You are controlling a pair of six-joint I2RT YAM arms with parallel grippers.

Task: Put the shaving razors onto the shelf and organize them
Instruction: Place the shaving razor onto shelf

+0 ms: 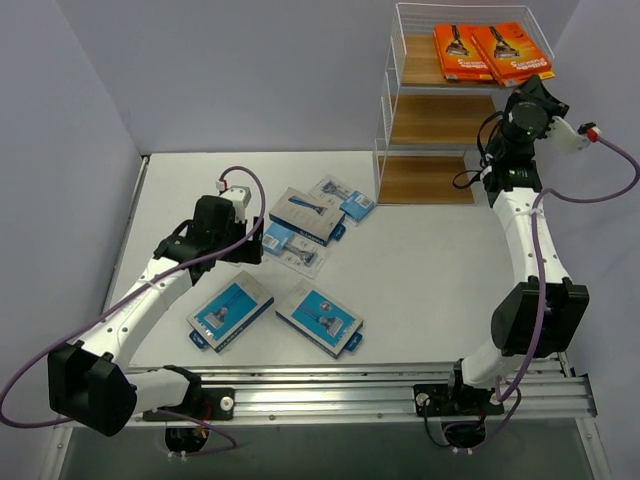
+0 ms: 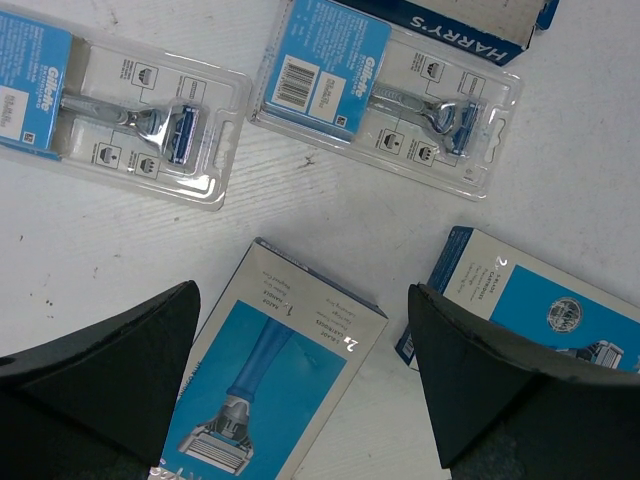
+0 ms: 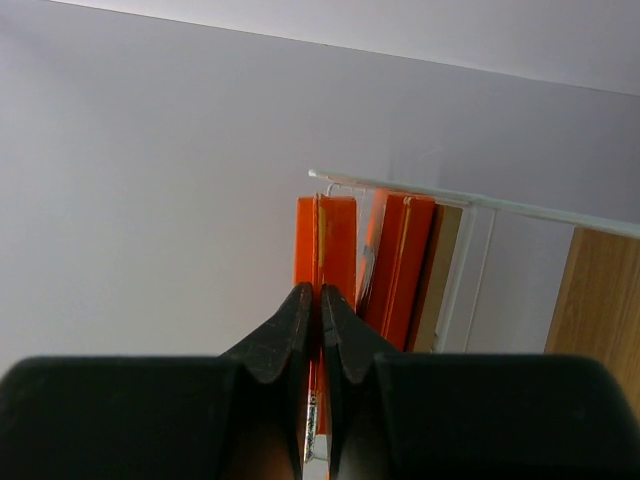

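The white wire shelf (image 1: 392,120) stands at the far right with three wooden tiers. Two orange razor packs lie on its top tier, a left one (image 1: 460,52) and a right one (image 1: 512,52). My right gripper (image 1: 530,108) is at the right pack's near end. In the right wrist view it (image 3: 320,298) is shut on that orange pack's thin edge (image 3: 333,235). My left gripper (image 1: 243,245) is open and hovers over the table. In the left wrist view it (image 2: 302,295) is above a blue-and-grey pack (image 2: 270,380), empty.
Blue-and-grey boxes (image 1: 305,215) (image 1: 230,311) (image 1: 320,318) and clear blister packs (image 1: 343,198) (image 1: 297,247) lie on the white table. The left wrist view shows two blister packs (image 2: 130,110) (image 2: 400,90) and another box (image 2: 540,310). Grey walls close in the left, back and right.
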